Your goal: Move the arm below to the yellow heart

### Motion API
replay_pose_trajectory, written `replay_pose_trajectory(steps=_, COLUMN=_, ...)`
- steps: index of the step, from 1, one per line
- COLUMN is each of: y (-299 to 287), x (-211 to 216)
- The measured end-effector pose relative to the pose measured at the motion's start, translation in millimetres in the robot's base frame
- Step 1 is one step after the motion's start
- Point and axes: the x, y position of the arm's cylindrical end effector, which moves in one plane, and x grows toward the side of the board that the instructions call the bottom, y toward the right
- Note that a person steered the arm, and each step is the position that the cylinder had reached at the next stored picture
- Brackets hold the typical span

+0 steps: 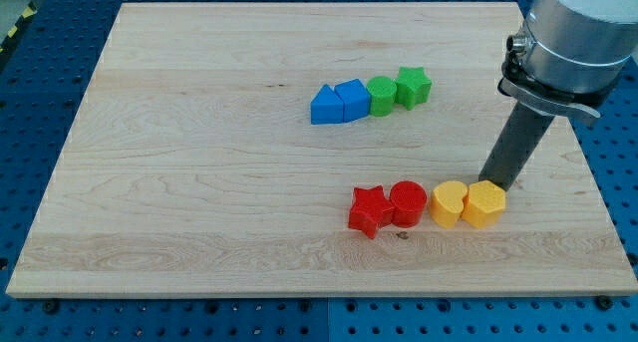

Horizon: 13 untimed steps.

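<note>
Nearest the view's bottom, a row of four blocks lies on the wooden board: a red star, a red cylinder touching it, then the yellow heart, then a yellow hexagon pressed against the heart's right side. The heart's shape is soft at this size, so I judge it by its rounded lobes. It sits right of centre, with bare wood between it and the board's bottom edge.

My tip rests just behind the yellow hexagon, on its top side, touching or nearly touching it. There are no jaws to report; the arm ends in a plain rod holding nothing.

The move turns on one relation: the spot I want lies below the heart, while my tip is above and to the right of it, with the yellow pair between. A straight path would likely shove the hexagon, so skirting its right side seems safer.

Farther up, well apart, sit a blue triangle, a blue cube, a green cylinder and a green star.
</note>
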Motion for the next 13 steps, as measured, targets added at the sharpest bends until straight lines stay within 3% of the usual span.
replay_pose_trajectory(steps=6, y=31, x=-32)
replay_pose_trajectory(steps=11, y=31, x=19)
replay_pose_trajectory(steps=13, y=28, x=61)
